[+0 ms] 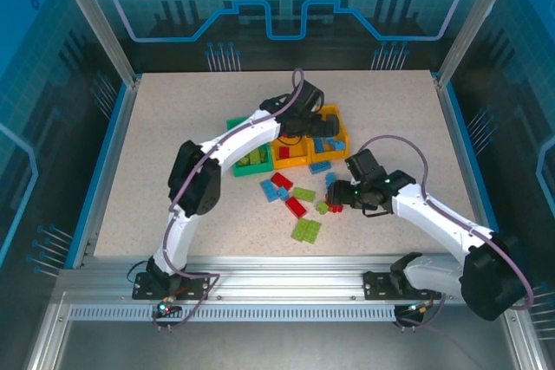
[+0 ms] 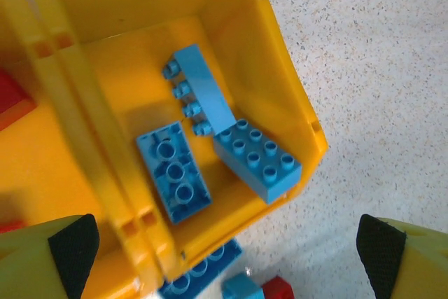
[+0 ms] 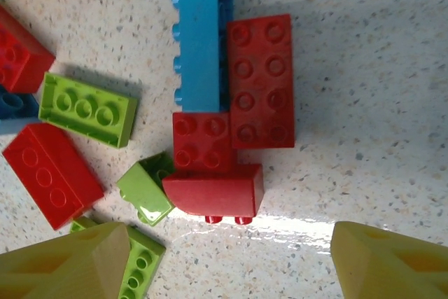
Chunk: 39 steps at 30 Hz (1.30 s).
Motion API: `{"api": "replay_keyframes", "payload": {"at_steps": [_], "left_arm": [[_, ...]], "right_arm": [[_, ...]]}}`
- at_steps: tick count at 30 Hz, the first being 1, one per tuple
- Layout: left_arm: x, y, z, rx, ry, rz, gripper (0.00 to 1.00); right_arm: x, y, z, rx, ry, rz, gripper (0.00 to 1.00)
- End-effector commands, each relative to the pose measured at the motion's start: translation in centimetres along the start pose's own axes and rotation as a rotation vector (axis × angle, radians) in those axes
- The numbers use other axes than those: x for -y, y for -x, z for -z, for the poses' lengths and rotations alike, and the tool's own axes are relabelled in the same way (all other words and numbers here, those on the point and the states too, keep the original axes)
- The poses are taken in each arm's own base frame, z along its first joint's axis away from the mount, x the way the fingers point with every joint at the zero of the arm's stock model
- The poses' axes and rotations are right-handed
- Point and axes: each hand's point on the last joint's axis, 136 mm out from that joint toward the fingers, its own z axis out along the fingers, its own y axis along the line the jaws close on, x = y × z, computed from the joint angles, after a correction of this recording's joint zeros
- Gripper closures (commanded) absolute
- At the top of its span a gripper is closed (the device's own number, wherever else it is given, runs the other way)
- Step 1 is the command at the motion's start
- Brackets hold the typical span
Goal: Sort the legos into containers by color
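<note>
Legos [image 1: 305, 230] lie partly loose on the worktop [image 1: 173, 127] and partly in three bins. The left arm [image 1: 230, 143] reaches from the near edge over the bins. The right arm [image 1: 434, 214] bends in from the near right corner toward the loose bricks.

The bins stand side by side near the worktop's middle, a little toward the far edge. A green bin [image 1: 237, 168] on the left holds lime bricks, a middle orange bin [image 1: 289, 163] holds a red brick, and a right orange bin [image 2: 280, 82] completes the row. The left fingers [image 2: 70, 246] hang over this right bin, spread wide with nothing between them. In it lie a long blue brick [image 2: 203, 89] on its side, a studs-up blue brick [image 2: 259, 160] touching its end, and an upturned blue brick [image 2: 173, 171].

Loose red, blue and lime bricks are scattered between the bins and the near edge. The right fingers [image 3: 70, 264] hover above them, apart and empty. Below, a flat red brick [image 3: 261, 82] touches a blue brick [image 3: 201, 40] lying on its side. A small red brick [image 3: 203, 141] and a tipped red brick [image 3: 213, 190] lie against them. A small lime brick [image 3: 147, 190] is just beside.
</note>
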Motion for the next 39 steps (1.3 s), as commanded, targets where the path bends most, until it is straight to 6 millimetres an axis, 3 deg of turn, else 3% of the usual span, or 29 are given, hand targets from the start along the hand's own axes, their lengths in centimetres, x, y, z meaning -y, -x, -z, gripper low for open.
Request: {"api": "replay_keyframes", "payload": {"at_steps": [1,3,8,16,20,26,39], "left_arm": [[1.1,2.1,5.1,0.117,-0.044,0.018,0.01],[0.6,1.8,6.4,0.126,-0.046,0.021,0.01],[-3.2,-1.0,8.2,0.099,-0.01,0.06,0.01],[-9.5,-5.2,10.9,0.088,0.062,0.156,0.01],[-12.3,-7.0,11.9,0.087,0.106,0.206,0.01],[-15.4,-8.0,14.4,0.137,0.144,0.288,0.01],[-20.1,-11.4,16.9,0.144,0.215,0.377,0.01]], "right_arm": [[-1.0,-0.4,-0.1,-0.012,-0.022,0.037,0.24],[-2.0,-0.6,-0.2,-0.011,-0.029,0.072,0.25],[-4.3,-0.6,-0.5,-0.02,-0.092,0.301,0.27],[-6.6,-0.8,-2.3,-0.12,-0.139,0.534,0.48],[-6.8,-1.1,-3.5,-0.191,-0.163,0.602,0.52],[-6.3,-1.6,-4.6,-0.253,-0.191,0.634,0.52],[-5.6,-2.6,-5.8,-0.314,-0.215,0.646,0.61]]}}
